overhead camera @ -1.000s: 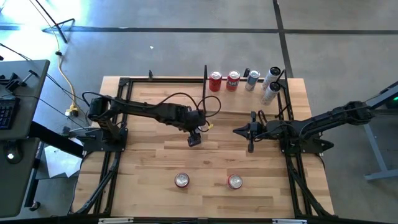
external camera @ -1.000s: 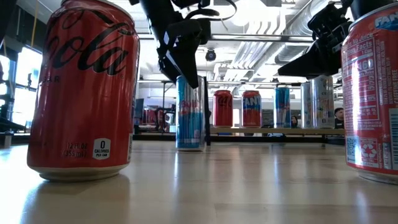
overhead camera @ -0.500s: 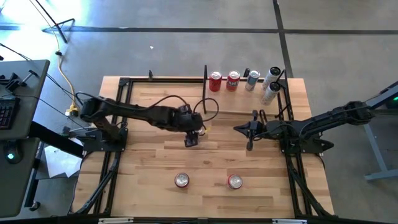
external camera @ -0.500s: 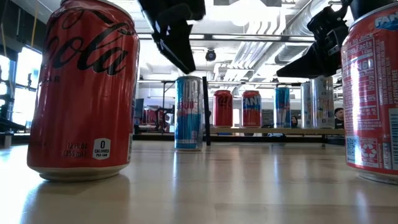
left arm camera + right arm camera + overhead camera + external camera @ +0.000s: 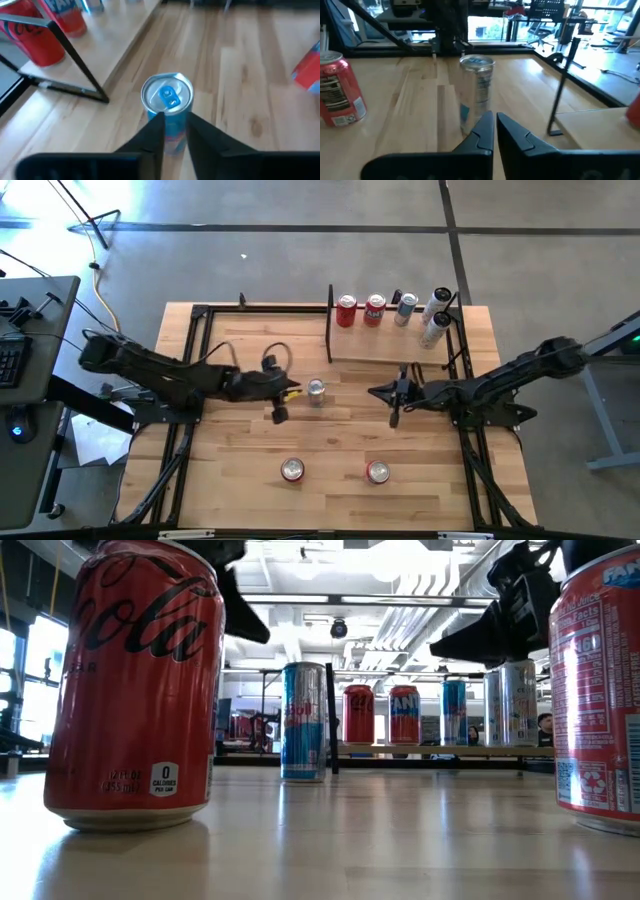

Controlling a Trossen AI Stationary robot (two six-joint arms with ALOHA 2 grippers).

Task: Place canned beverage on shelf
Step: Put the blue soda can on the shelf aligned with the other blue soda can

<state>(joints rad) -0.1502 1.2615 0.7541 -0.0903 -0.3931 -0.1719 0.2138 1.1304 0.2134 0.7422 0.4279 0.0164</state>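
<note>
Now the blue can is standing free at mid-table, at 8 o'clock from the shelf, ready to be taken. The left gripper, nearly closed and empty, is being held at its 8 o'clock; the right gripper, closed and empty, is waiting at 3 o'clock.

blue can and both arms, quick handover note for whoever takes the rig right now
Left gripper: nearly shut, holding nothing, just left of the blue can.
Right gripper: shut, empty, right of that can.
Blue can: upright on the table, off the shelf, in front of its divider end.
On the shelf: two red cans and a silver-blue one, with two more at its right end.
Front of table: two red cans standing.
Left to do: blue can and both front cans are not yet shelved.
</note>
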